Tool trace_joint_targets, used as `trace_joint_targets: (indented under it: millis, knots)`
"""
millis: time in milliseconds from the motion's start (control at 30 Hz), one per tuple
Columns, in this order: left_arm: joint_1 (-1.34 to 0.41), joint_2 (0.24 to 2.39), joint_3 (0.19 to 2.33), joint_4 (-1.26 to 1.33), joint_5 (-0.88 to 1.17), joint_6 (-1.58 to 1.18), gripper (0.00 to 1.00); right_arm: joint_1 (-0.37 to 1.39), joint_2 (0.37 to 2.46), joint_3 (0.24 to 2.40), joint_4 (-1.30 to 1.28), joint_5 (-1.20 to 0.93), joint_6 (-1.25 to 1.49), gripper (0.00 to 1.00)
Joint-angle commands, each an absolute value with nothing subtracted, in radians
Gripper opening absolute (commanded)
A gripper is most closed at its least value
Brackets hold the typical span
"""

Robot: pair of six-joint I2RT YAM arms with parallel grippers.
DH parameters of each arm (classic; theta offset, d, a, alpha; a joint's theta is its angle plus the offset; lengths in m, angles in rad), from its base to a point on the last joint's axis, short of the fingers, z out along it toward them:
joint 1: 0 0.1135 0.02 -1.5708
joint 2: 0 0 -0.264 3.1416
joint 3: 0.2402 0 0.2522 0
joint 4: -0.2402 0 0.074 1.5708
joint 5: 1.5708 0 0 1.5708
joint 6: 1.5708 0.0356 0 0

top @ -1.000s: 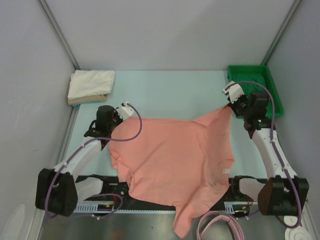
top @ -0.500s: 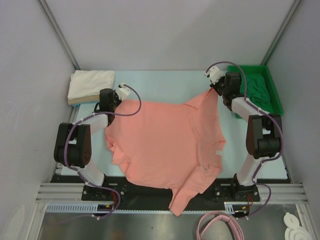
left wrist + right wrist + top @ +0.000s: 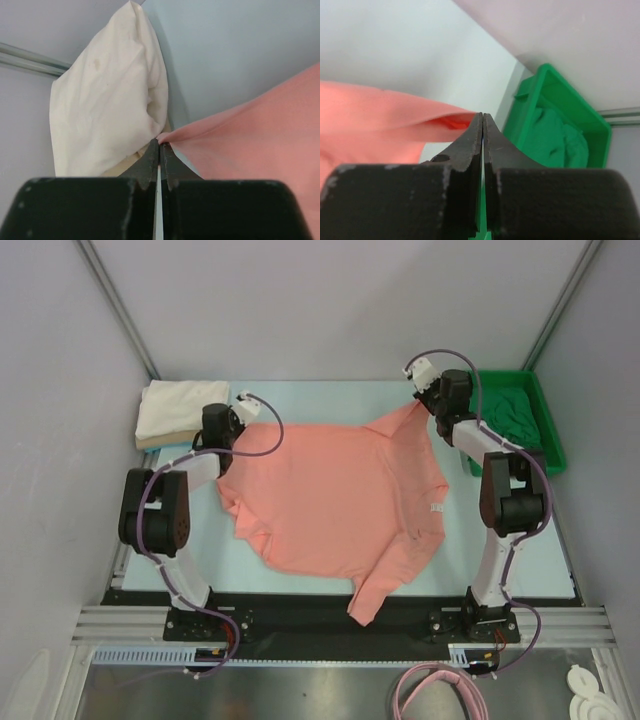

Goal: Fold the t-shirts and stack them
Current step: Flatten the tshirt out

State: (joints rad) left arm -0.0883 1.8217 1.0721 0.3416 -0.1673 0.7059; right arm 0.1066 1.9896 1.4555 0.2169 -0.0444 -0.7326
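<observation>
At the far left of the desk [image 3: 330,405], you see a white t-shirt [image 3: 182,408] folded on a tan t-shirt [image 3: 165,441]. Just beside them, your left fingers [image 3: 154,159] are shut tight on a corner of the pink t-shirt [image 3: 330,500]. It lies spread over the middle of the desk. Your right fingers [image 3: 476,137] pinch its far right corner. On the far right, a dark green t-shirt [image 3: 512,415] sits in the green tray [image 3: 505,374].
</observation>
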Motion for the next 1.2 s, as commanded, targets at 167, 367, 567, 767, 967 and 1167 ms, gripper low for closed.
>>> trace_joint_targets:
  millis: [167,367,567,767,967,1167]
  knots:
    - [-0.090,1.344,1.045,0.111,0.081,0.493,0.00,0.048,1.559,1.442,0.052,-0.141,-0.505,0.00]
    - [-0.121,0.993,1.130,-0.115,0.163,0.413,0.00,0.040,1.220,1.505,-0.158,-0.179,-0.433,0.00]
    - [-0.121,0.734,1.261,-0.340,0.189,0.403,0.00,0.041,0.941,1.594,-0.362,-0.181,-0.426,0.00]
    - [-0.121,0.598,1.458,-0.532,0.196,0.406,0.01,0.006,0.773,1.764,-0.540,-0.209,-0.471,0.00]
    - [-0.121,0.614,1.727,-0.664,0.178,0.416,0.00,0.008,0.793,2.069,-0.678,-0.221,-0.489,0.00]
    - [-0.121,0.640,1.778,-0.661,0.144,0.443,0.01,0.008,0.848,2.172,-0.657,-0.248,-0.448,0.00]
